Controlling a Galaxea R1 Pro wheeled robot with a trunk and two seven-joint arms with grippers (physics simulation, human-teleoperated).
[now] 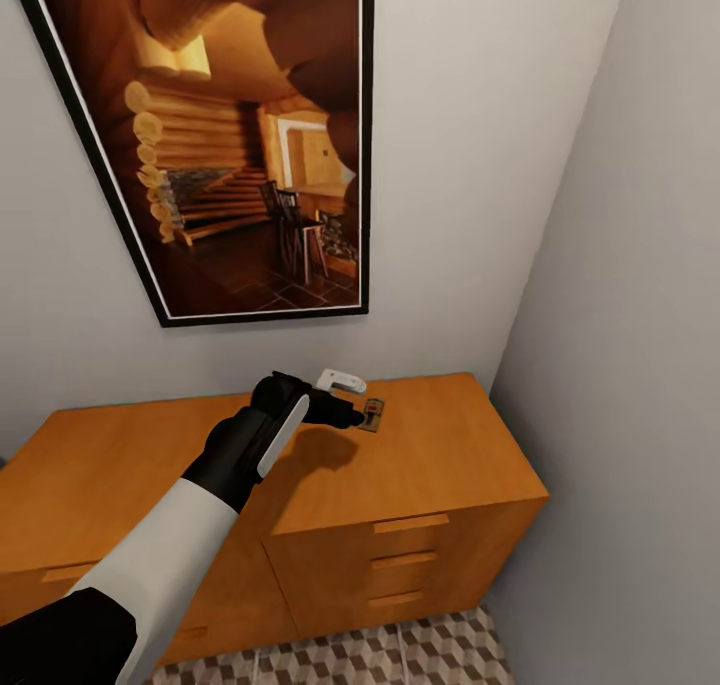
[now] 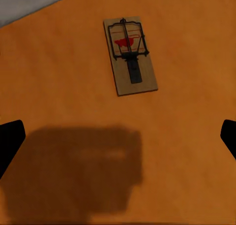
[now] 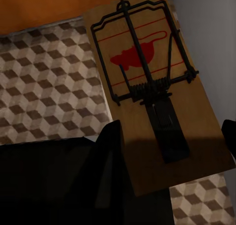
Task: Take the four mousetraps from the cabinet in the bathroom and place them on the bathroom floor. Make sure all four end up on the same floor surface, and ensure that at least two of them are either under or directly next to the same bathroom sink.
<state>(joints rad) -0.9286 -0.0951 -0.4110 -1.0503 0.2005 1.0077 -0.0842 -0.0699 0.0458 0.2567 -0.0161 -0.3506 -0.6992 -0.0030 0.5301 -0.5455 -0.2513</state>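
One mousetrap [image 1: 373, 415] lies flat on top of the orange-brown cabinet [image 1: 450, 465], toward its back right. In the left wrist view this tan mousetrap [image 2: 130, 55], with dark spring bars and a red mark, rests on the wood ahead of my left gripper [image 2: 118, 139]. That left gripper [image 1: 347, 415] hovers just short of the trap, open and holding nothing. My right gripper [image 3: 172, 144] is shut on a second mousetrap [image 3: 147, 82], held above the cube-patterned bathroom floor [image 3: 44, 82]. The sink is out of view.
A large black-framed picture of a log cabin interior [image 1: 240, 135] hangs on the wall behind the cabinet. A grey side wall [image 1: 640, 365] closes in at the cabinet's right end. The drawer fronts [image 1: 410, 555] are shut. A strip of patterned floor [image 1: 400, 655] runs below them.
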